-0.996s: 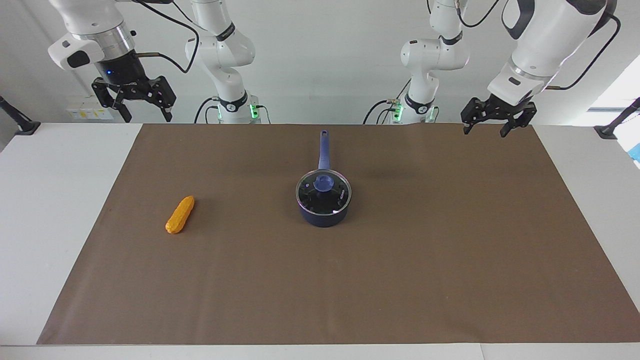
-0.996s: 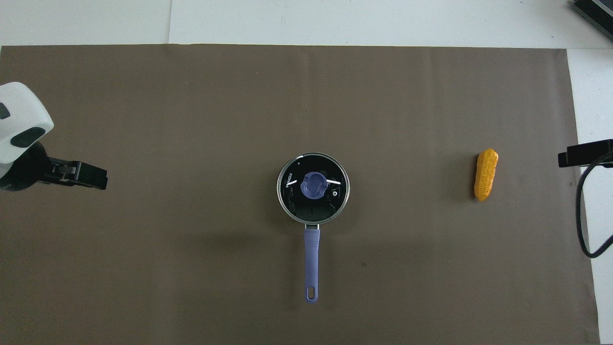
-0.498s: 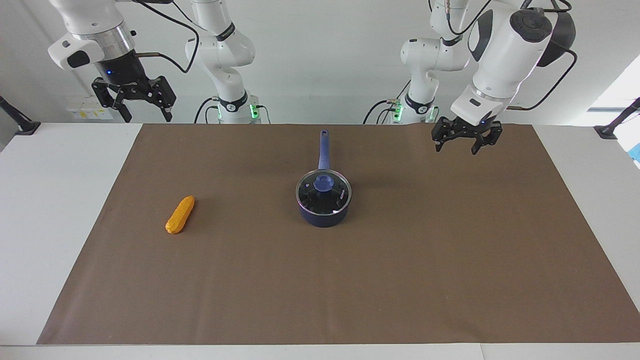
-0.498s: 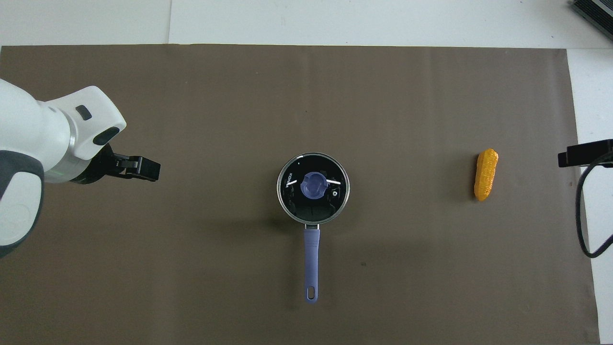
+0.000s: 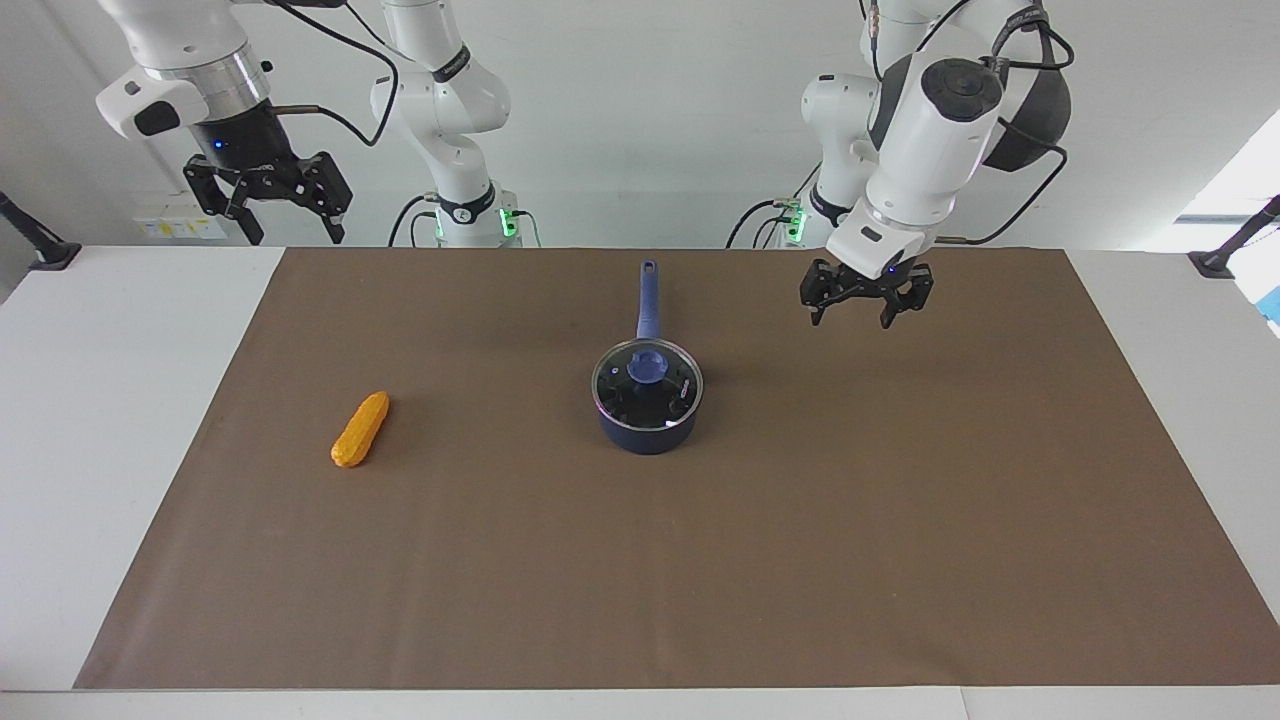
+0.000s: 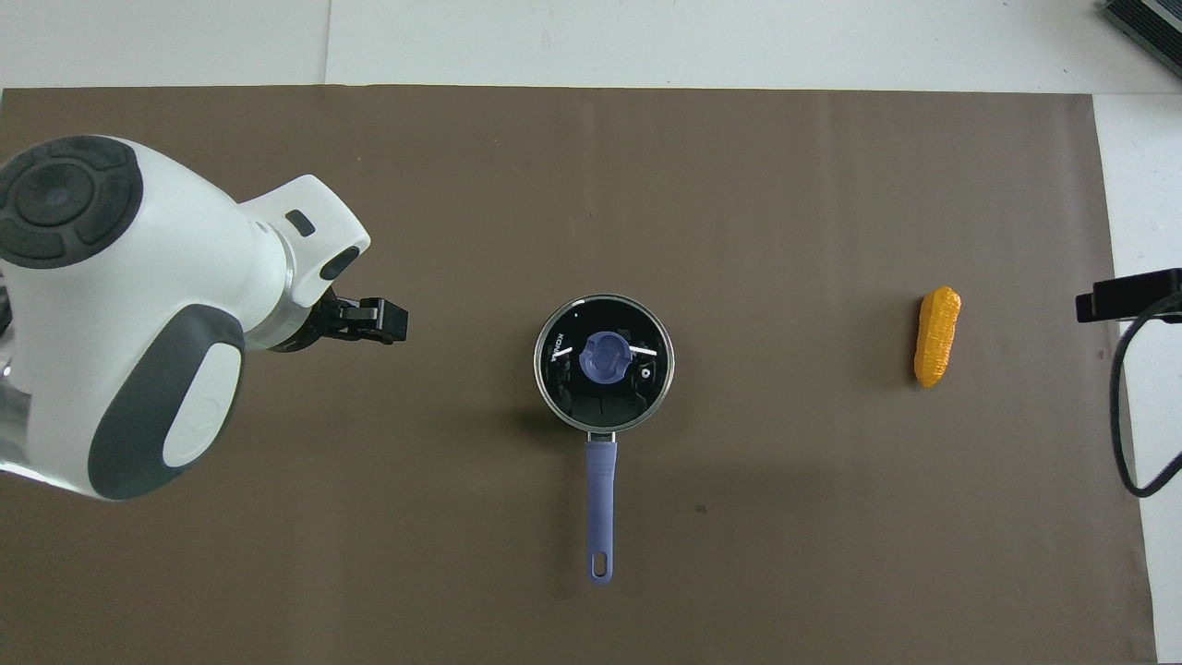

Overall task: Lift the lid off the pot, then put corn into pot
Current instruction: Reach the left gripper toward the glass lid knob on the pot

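Observation:
The dark blue pot (image 5: 646, 436) stands mid-table, its long handle (image 6: 600, 489) pointing toward the robots. The glass lid (image 5: 648, 369) with its blue knob sits on the pot; it also shows in the overhead view (image 6: 604, 358). The orange-yellow corn (image 5: 360, 430) lies flat on the mat toward the right arm's end, also seen from overhead (image 6: 937, 335). My left gripper (image 5: 850, 322) is open and empty, up in the air over the mat beside the pot, toward the left arm's end (image 6: 371, 321). My right gripper (image 5: 292, 238) is open and waits high over the table's edge.
A brown mat (image 5: 800, 560) covers most of the white table (image 5: 90, 420). A black cable loop (image 6: 1128, 443) hangs at the right arm's end. Nothing else stands on the mat.
My left arm has swung in from the table's end toward the pot and come lower, gripper still open. The right arm, pot, lid and corn have not moved.

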`<control>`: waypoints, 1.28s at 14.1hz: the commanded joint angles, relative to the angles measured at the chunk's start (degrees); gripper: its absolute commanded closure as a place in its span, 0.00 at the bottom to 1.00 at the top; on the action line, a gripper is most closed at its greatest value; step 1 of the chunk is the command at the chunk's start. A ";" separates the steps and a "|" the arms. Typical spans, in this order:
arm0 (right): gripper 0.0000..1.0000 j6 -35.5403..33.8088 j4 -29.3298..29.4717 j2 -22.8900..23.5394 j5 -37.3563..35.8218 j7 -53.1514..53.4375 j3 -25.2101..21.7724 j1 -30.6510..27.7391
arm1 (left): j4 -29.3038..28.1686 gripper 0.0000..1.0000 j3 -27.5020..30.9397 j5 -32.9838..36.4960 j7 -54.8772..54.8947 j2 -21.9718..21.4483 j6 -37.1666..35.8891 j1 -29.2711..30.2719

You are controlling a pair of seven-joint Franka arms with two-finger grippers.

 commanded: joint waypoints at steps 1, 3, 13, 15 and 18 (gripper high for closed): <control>0.00 0.01 0.18 0.10 -0.04 0.67 0.06 -0.58 | 0.01 0.00 0.92 0.66 -4.25 1.16 2.55 -3.62; 0.00 0.01 0.18 0.10 -0.04 0.58 -0.03 -0.75 | 0.62 0.00 0.92 0.75 -7.76 3.52 3.87 -5.81; 0.00 0.80 0.01 0.10 -0.21 0.93 -0.03 -0.58 | 9.49 0.00 0.92 0.57 -27.02 15.65 6.87 -16.36; 0.00 2.20 -2.00 0.19 -0.48 1.19 -0.03 -0.49 | 12.29 0.00 0.92 0.57 -29.83 17.41 5.99 -18.03; 0.00 9.23 -6.32 1.23 -0.56 0.58 0.06 -0.40 | 13.10 0.00 0.92 0.57 -31.60 18.82 6.77 -19.62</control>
